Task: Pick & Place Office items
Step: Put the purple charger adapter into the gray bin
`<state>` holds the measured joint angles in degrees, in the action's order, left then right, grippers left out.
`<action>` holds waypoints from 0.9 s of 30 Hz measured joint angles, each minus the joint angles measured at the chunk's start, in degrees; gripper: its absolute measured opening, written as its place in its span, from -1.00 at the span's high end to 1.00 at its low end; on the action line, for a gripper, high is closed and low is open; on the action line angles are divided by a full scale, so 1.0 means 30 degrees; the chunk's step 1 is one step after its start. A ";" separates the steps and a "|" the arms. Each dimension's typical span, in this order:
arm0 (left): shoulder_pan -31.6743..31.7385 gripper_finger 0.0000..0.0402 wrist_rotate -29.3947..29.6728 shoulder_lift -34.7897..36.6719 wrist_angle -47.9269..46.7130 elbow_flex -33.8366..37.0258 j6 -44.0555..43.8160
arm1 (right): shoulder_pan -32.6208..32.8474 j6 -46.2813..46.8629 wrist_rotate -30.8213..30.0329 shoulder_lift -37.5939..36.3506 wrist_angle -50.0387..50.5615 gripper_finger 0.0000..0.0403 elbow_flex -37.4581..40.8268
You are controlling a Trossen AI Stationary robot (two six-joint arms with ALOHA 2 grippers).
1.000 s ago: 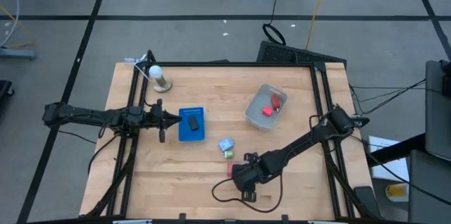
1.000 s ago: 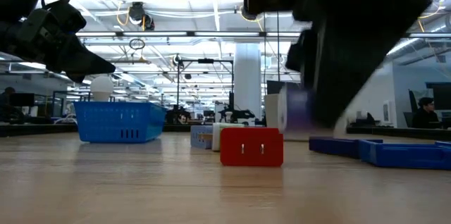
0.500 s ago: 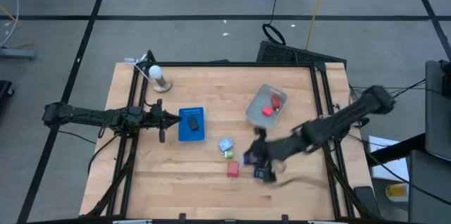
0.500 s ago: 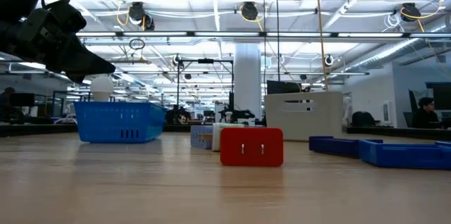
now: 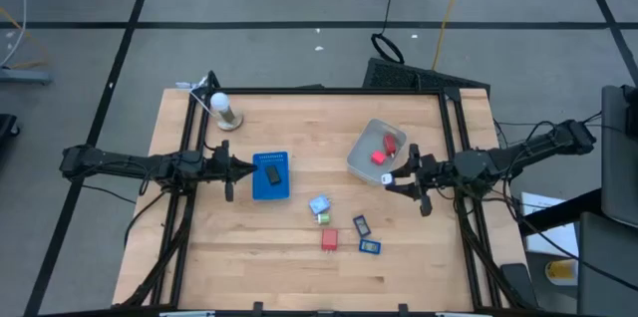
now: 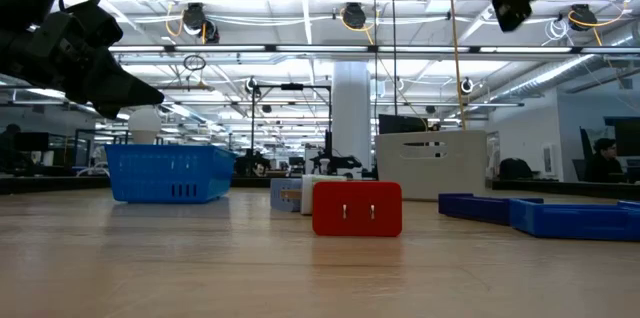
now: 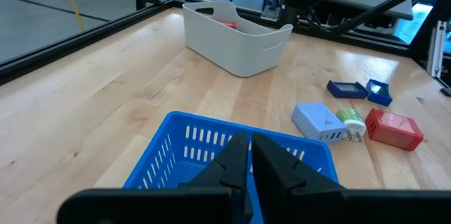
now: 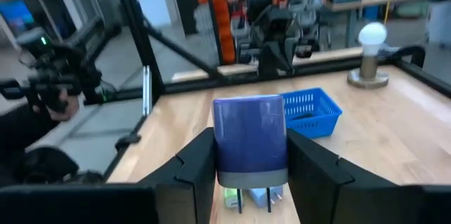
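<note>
**One blue block lifted and carried to the tub**

One office item is now off the table: the right gripper [image 8: 250,182] has its fingers clamped on a blue block with a grey base [image 8: 250,146], seen close up in the right wrist view. From above, that gripper [image 5: 404,179] hangs just beside the near edge of the grey tub [image 5: 361,158], which already holds two red pieces [image 5: 384,150].

A second ago the right arm was stretched low over the front of the table, beside the red block [image 5: 329,240]; half a second ago it was swinging back towards the tub. It has since pulled right in, and two small dark blue pieces [image 5: 365,236] that it hid before lie uncovered near the red block. The pale blue piece [image 5: 319,204] and the green piece [image 5: 323,218] beside it have not moved.

My reading is that the pick is done and the drop into the tub comes next; the block looks squarely held.

Over at the blue basket [image 5: 270,176], the left gripper [image 7: 250,157] waits, fingers pressed together and holding nothing. A dark item [image 5: 272,171] sits in the basket.
</note>
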<state>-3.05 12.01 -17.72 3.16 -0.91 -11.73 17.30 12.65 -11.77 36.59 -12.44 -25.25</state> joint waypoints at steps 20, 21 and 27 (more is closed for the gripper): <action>0.0002 0.89 0.0022 0.0001 0.0000 0.0000 -0.0069 | -0.0063 -0.0152 -0.0739 -0.4042 -0.4418 0.37 0.5790; 0.0000 0.89 0.0029 -0.0004 0.0000 0.0000 -0.0064 | -0.0115 -0.0038 -0.0986 -0.4042 -0.4410 0.37 0.5791; 0.0000 0.89 0.0150 -0.0004 0.0007 0.0000 -0.0015 | -0.0645 0.0553 -0.1151 -0.2983 -0.3867 0.37 0.4353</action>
<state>-3.05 12.46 -17.74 3.18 -0.91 -11.77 15.37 14.31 -15.22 27.64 -24.04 -12.19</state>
